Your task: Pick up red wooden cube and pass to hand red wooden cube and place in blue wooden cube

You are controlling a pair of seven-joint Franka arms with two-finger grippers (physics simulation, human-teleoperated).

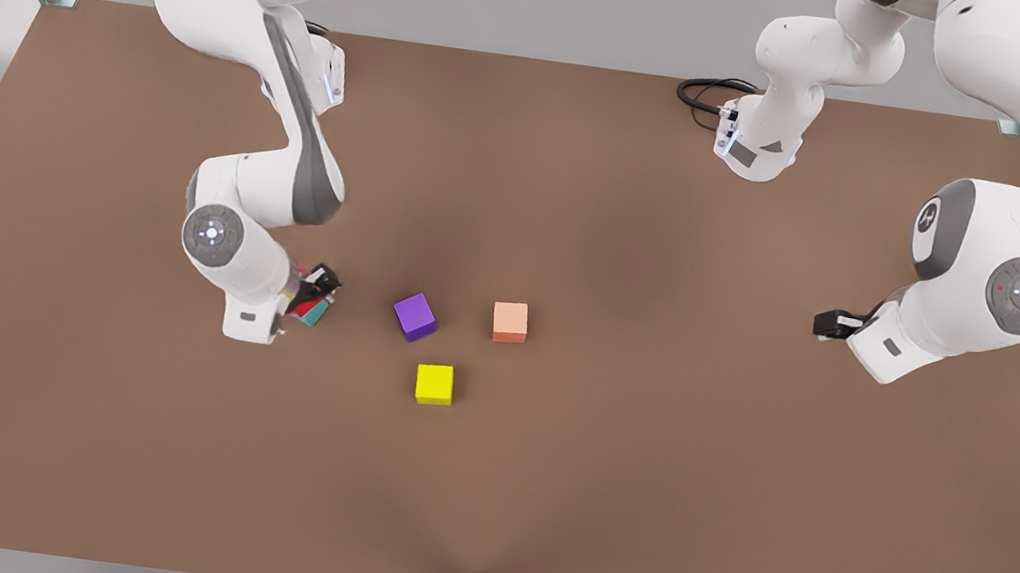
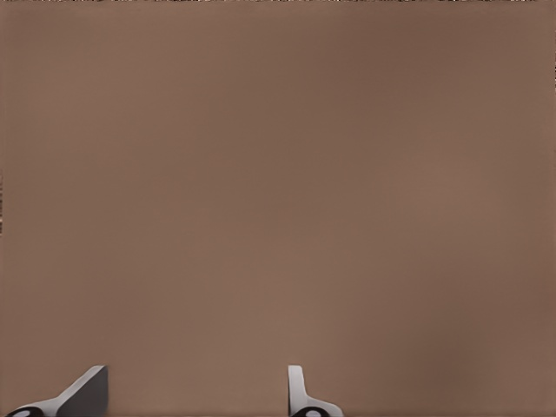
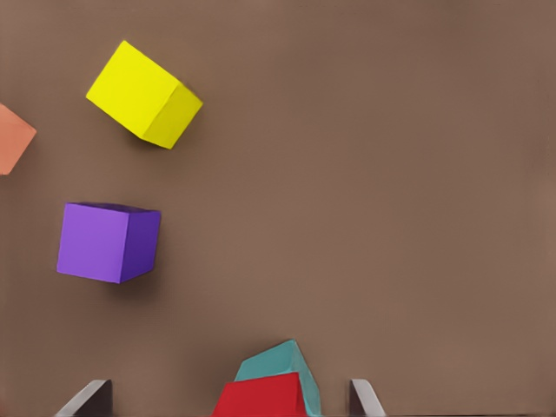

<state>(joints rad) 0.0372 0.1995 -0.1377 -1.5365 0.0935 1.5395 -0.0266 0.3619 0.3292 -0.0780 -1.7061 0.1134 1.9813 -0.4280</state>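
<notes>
The red wooden cube point(image 3: 261, 397) lies on top of the teal-blue wooden cube point(image 3: 280, 359), whose upper part sticks out past it. My right gripper point(image 3: 230, 391) is open around the pair, with a gap between each finger and the red cube. In the front view this gripper point(image 1: 318, 288) is at the left, low over the table, with the red cube point(image 1: 303, 305) and the blue cube point(image 1: 317, 312) under its black fingers. My left gripper point(image 1: 826, 324) waits at the front view's right; it point(image 2: 195, 378) is open over bare table.
A purple cube point(image 1: 415, 316), a pale orange cube point(image 1: 510, 322) and a yellow cube point(image 1: 435, 384) sit near the middle of the brown table point(image 1: 645, 468), just to the front view's right of the right gripper. A black cable point(image 1: 706, 93) lies coiled at the far edge.
</notes>
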